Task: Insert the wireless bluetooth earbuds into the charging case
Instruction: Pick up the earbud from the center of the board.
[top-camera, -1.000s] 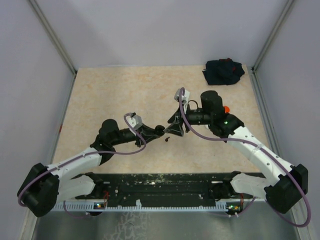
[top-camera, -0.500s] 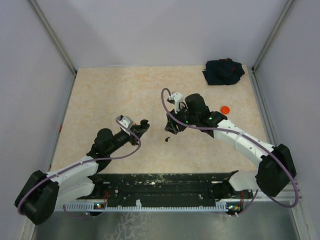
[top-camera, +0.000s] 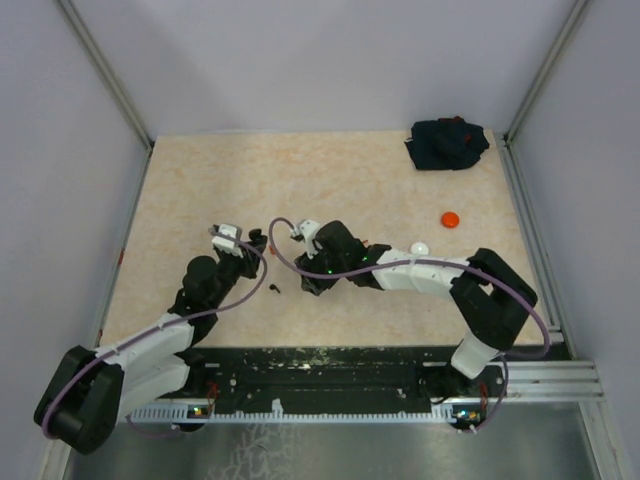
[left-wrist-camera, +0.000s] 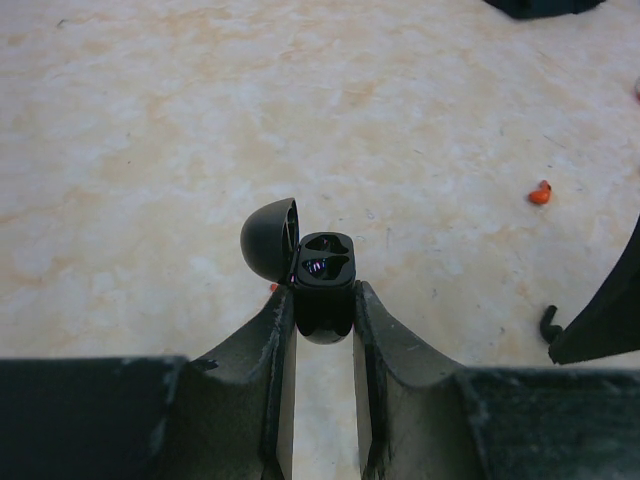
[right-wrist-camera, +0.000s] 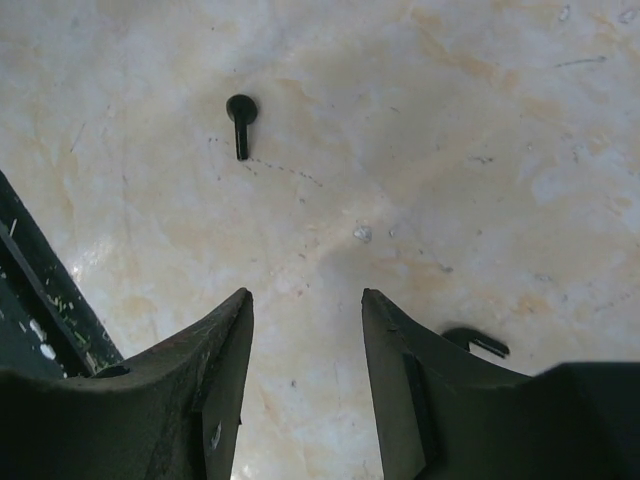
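- Overhead, from the top camera, two arms reach over a beige table (top-camera: 200, 190). The left gripper (top-camera: 258, 240) and right gripper (top-camera: 308, 285) are near each other, left of centre, not touching. A black earbud (top-camera: 273, 290) lies on the table just beside the right gripper. A white puck (top-camera: 419, 248) and a red puck (top-camera: 450, 219) lie to the right, and a dark cloth bundle (top-camera: 447, 143) sits in the far right corner.
- Left wrist camera: the left gripper (left-wrist-camera: 322, 300) is clamped on the black charging case (left-wrist-camera: 325, 275) — its lid (left-wrist-camera: 268, 240) is swung open to the left. Whether the sockets are filled cannot be told. A red earbud (left-wrist-camera: 540, 192) lies well off to the right.
- Right wrist camera: the right gripper (right-wrist-camera: 305, 300) has its fingers spread with only bare table between them. The black earbud (right-wrist-camera: 241, 120) lies ahead and to the left — a second black earbud (right-wrist-camera: 475, 342) lies just beside the right-hand finger.
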